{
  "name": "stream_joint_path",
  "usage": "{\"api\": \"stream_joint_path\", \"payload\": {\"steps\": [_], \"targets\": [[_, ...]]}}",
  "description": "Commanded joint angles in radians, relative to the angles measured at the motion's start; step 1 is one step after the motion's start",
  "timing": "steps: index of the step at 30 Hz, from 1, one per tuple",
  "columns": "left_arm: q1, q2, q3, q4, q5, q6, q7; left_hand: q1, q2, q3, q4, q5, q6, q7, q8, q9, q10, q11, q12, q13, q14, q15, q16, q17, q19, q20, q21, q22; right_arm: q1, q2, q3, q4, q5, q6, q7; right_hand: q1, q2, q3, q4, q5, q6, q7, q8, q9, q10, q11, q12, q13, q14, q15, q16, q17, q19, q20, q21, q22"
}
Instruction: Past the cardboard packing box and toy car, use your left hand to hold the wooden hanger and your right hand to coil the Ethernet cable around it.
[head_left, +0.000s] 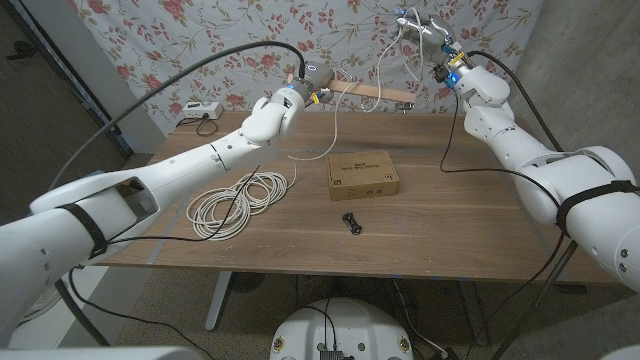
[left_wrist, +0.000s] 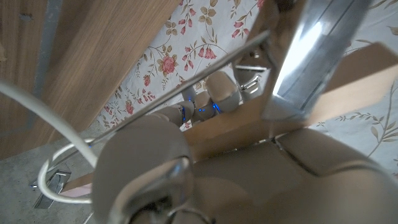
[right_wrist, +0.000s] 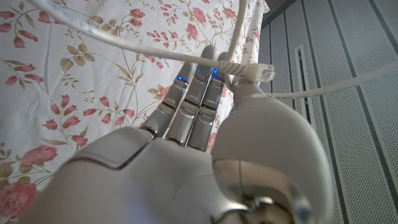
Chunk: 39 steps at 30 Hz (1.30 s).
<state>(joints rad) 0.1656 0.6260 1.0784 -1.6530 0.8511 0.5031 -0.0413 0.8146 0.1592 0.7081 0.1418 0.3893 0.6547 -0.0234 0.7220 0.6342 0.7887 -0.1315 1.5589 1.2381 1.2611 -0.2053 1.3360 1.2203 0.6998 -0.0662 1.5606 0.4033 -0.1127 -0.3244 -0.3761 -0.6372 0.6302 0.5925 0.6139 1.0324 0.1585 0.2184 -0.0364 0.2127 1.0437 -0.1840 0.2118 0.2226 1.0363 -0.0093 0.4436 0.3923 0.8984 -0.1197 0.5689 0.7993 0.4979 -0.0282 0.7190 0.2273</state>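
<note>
Bench (head_left: 470, 225) of brown wood-grain board carries everything here, a broad flat slab with the flowered cloth hanging behind it. Most of the white round-sheathed Ethernet cable (head_left: 236, 202) lies on it as a loose, springy coil near the left forearm, so by my judgement the winding has barely begun: the bulk is left to wrap.

The left hand (head_left: 300, 92) is raised past the far edge and grips the pale, smooth wooden hanger (head_left: 362, 93), whose bar runs out level toward the right; the left wrist view shows that flat-planed wood and its bright metal hook close against the palm. That half of the job, the holding, looks done.

The right hand (head_left: 430, 32) is lifted high and well apart from the hanger, closed on the free end of the cable; the right wrist view shows its fingers (right_wrist: 186, 118) together with the clear plastic plug (right_wrist: 254, 73) poking out just beyond them. A strand runs from this hand down toward the hanger and on to the coil, slack and limp.

Nearer, the flat rectangular cardboard packing box (head_left: 363, 174) sits matte and sharp-cornered mid-bench, and just in front of it stands the small dark toy car (head_left: 351, 223), too small to read in detail.
</note>
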Motion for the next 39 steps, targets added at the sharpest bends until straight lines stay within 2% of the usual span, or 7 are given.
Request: {"api": "stream_joint_path", "payload": {"steps": [1, 13, 21, 26, 39], "targets": [[0.015, 0.034, -0.037, -0.011, -0.088, -0.091, 0.046, -0.002, 0.002, -0.002, -0.001, 0.001, 0.008, 0.000, 0.012, 0.002, -0.001, 0.001, 0.006, 0.002, -0.003, 0.000, 0.007, 0.003, -0.007, -0.045, 0.000, 0.005, 0.055, 0.024, 0.008, 0.115, -0.032, -0.018, -0.079, -0.006, 0.000, 0.004, -0.001, 0.000, 0.145, 0.136, 0.001, 0.004, -0.001, -0.007, -0.003, 0.004, -0.002, -0.080, -0.008, 0.002, -0.007, 0.002, 0.009, 0.001], [0.029, 0.051, -0.077, -0.017, -0.182, -0.165, 0.074, -0.004, 0.001, -0.003, 0.000, 0.003, 0.009, -0.001, 0.015, -0.001, -0.001, 0.000, 0.006, 0.002, -0.009, 0.001, 0.007, 0.003, -0.010, -0.040, -0.002, 0.003, 0.108, 0.043, -0.001, 0.227, -0.063, -0.067, -0.095, -0.007, 0.001, 0.004, -0.002, 0.001, 0.144, 0.136, 0.001, 0.005, -0.002, -0.007, -0.007, 0.006, -0.001, -0.081, -0.010, 0.004, -0.007, 0.003, 0.019, -0.002], [0.035, 0.062, -0.093, -0.032, -0.218, -0.187, 0.072, -0.005, -0.001, -0.004, 0.001, 0.006, 0.008, -0.002, 0.019, -0.002, -0.002, 0.003, 0.006, 0.002, -0.011, 0.000, 0.008, 0.003, -0.013, -0.038, -0.003, 0.000, 0.136, 0.047, -0.027, 0.259, -0.105, -0.127, -0.122, -0.009, 0.001, 0.004, -0.002, 0.001, 0.141, 0.136, -0.001, 0.004, -0.001, -0.005, -0.010, 0.005, 0.000, -0.080, -0.011, 0.006, -0.010, 0.005, 0.025, -0.003], [0.051, 0.072, -0.117, -0.048, -0.264, -0.205, 0.075, -0.006, -0.001, -0.004, 0.001, 0.008, 0.007, -0.003, 0.021, -0.004, -0.001, 0.005, 0.007, 0.002, -0.010, 0.000, 0.009, 0.003, -0.012, -0.038, -0.003, -0.001, 0.158, 0.057, -0.055, 0.280, -0.144, -0.210, -0.172, -0.010, 0.001, 0.004, -0.003, 0.001, 0.141, 0.137, -0.001, 0.004, 0.001, -0.003, -0.012, 0.004, 0.002, -0.080, -0.012, 0.006, -0.011, 0.005, 0.028, -0.004], [0.099, 0.087, -0.193, -0.079, -0.398, -0.253, 0.090, -0.007, -0.001, -0.005, 0.001, 0.011, 0.006, -0.004, 0.025, -0.006, -0.001, 0.003, 0.007, 0.002, -0.010, 0.000, 0.010, 0.002, -0.011, -0.038, -0.003, -0.003, 0.154, 0.070, -0.097, 0.289, -0.194, -0.354, -0.262, -0.011, 0.001, 0.005, -0.004, 0.001, 0.140, 0.138, -0.001, 0.004, 0.001, -0.001, -0.016, 0.004, 0.001, -0.077, -0.013, 0.009, -0.014, 0.005, 0.036, -0.006]]}}
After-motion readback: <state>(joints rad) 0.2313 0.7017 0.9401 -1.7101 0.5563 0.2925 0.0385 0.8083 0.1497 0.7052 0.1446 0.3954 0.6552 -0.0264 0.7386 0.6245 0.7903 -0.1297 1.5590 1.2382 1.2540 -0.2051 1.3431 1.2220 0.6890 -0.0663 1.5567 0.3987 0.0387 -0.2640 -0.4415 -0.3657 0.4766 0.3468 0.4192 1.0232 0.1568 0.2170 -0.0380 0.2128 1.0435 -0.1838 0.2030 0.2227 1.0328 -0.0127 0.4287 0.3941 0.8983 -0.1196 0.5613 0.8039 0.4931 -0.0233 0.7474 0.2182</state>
